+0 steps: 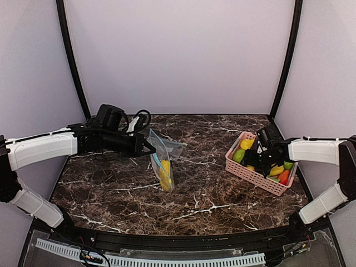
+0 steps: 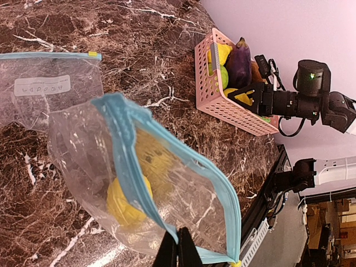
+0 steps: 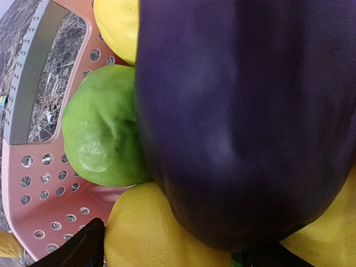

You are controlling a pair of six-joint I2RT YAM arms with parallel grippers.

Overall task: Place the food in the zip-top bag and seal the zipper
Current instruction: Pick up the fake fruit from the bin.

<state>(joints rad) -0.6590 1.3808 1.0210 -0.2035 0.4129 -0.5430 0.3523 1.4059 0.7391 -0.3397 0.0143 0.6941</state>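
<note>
A clear zip-top bag with a blue zipper stands near the middle of the table, mouth open. Yellow food lies inside it. My left gripper is shut on the bag's blue rim and holds it up. My right gripper is down in the pink basket among the food. In the right wrist view its fingers stand wide apart on either side of a yellow fruit, under a purple eggplant and beside a green fruit.
A second empty zip-top bag lies flat behind the held one. The basket sits at the right side of the marble table and holds more yellow, green and orange-red fruit. Cables lie at the front left.
</note>
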